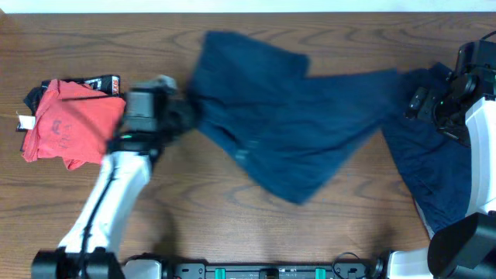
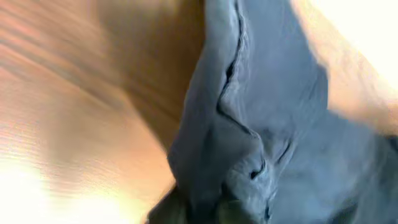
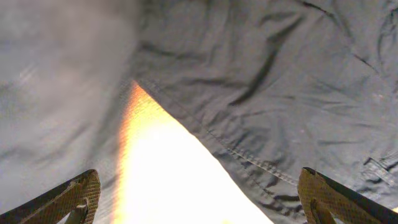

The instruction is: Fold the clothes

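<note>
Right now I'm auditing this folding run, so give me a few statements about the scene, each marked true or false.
1. The left tool grips the left edge of the navy garment. True.
2. The right tool is clamped on cloth. False: its fingers stand wide apart above the cloth, with nothing between them.
3. A red garment lies at the far left. True.
4. The red garment overlaps the navy garment. False: they lie apart, with the left tool between them.

Wooden table (image 1: 232, 225) carries navy clothes (image 1: 287, 116) and a red shirt (image 1: 66, 128)
</note>
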`<action>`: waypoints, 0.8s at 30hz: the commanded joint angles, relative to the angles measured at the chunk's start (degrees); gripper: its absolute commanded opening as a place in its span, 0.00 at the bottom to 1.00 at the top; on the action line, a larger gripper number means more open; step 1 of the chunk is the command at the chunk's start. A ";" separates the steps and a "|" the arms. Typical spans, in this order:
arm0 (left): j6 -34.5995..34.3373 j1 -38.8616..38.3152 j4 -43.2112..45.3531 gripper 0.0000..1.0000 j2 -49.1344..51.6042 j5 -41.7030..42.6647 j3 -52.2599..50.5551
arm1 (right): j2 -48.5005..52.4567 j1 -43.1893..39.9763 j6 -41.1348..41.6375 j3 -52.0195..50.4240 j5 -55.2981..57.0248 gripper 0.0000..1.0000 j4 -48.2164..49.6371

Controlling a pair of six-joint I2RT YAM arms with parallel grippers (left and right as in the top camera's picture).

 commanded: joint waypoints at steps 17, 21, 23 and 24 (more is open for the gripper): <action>-14.43 -9.68 -28.17 0.98 -0.31 12.15 -5.86 | -0.13 1.22 -6.29 -10.56 -19.80 0.99 11.15; -26.18 -19.89 -16.11 0.98 0.22 12.15 -11.26 | -0.13 3.52 -6.54 -14.43 -21.57 0.99 16.22; -31.58 -25.09 -8.79 0.98 1.38 12.11 -13.77 | -0.13 4.87 -6.54 -15.72 -21.68 0.99 18.01; -34.18 -27.28 -5.73 0.98 2.16 12.11 -14.73 | -0.13 5.62 -6.54 -16.24 -21.62 0.99 18.71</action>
